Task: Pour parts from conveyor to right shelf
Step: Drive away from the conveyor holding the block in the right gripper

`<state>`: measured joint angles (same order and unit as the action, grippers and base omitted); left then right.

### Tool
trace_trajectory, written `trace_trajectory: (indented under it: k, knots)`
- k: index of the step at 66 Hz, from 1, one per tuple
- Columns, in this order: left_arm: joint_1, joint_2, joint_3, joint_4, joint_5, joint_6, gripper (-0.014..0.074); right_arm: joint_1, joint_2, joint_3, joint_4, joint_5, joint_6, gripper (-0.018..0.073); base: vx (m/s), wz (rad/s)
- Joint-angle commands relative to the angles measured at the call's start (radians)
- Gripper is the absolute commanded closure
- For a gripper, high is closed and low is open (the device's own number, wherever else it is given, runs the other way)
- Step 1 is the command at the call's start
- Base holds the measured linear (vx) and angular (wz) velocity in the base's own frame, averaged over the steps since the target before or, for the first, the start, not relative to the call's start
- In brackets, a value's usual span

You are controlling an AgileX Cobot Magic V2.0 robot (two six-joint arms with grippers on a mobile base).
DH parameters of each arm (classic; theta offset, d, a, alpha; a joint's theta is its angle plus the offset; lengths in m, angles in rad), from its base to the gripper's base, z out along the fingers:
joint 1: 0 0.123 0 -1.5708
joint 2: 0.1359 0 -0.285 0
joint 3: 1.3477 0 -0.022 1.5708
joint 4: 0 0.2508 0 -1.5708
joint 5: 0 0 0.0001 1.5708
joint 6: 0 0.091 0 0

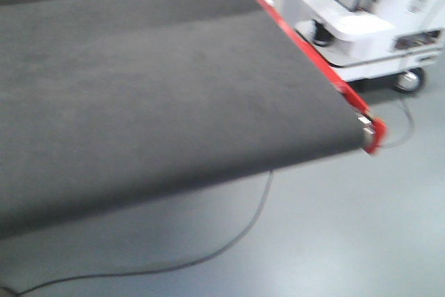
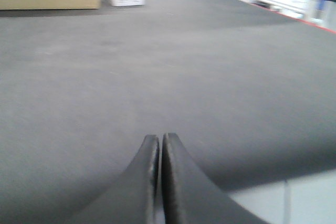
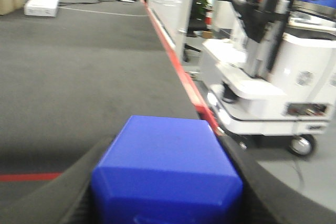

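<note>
While right tool (image 3: pixel 168 148) clamps block (image 3: pixel 167 177) (blue), conveyor (image 3: pixel 79 66) stretches beyond.

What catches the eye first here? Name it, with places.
The bright-blue block fills the bottom of the right wrist view, clamped in the right gripper. The wide, red-edged dark-grey conveyor spans every view. A white wheeled machine stands on the floor past the belt's right edge.
</note>
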<state>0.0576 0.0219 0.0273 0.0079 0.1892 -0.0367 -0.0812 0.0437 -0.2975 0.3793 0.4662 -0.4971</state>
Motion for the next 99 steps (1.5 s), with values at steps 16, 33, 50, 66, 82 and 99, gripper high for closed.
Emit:
trace_trajectory:
  k: [16,33,50,66,82,99]
  knots:
    - [-0.001,0.013,-0.019,-0.008,-0.07,-0.008,0.0602,-0.001,0.013,-0.025,0.01,-0.08,-0.002,0.0564,-0.43,-0.42]
    - [-0.001,0.013,-0.019,-0.008,-0.07,-0.008,0.0602,-0.001,0.013,-0.025,0.01,-0.08,-0.002,0.0564,-0.41,-0.4]
    - [-0.001,0.013,-0.019,-0.008,-0.07,-0.008,0.0602,-0.001,0.013,-0.025,0.009,-0.08,-0.002,0.0564,-0.4,-0.55]
    - [-0.001,0.013,-0.019,-0.008,-0.07,-0.008,0.0602,-0.001,0.013,-0.025,0.009,-0.08,-0.002,0.0564,-0.37,-0.76]
    - [-0.001,0.013,-0.019,-0.008,-0.07,-0.008,0.0602,-0.001,0.013,-0.025,0.009,-0.08,-0.002,0.0564,-0.32,-0.89]
    - [-0.001,0.013,-0.019,-0.008,-0.07,-0.008,0.0602,-0.001,0.013,-0.025,0.009,-0.08,-0.002,0.0564,-0.28,-0.78]
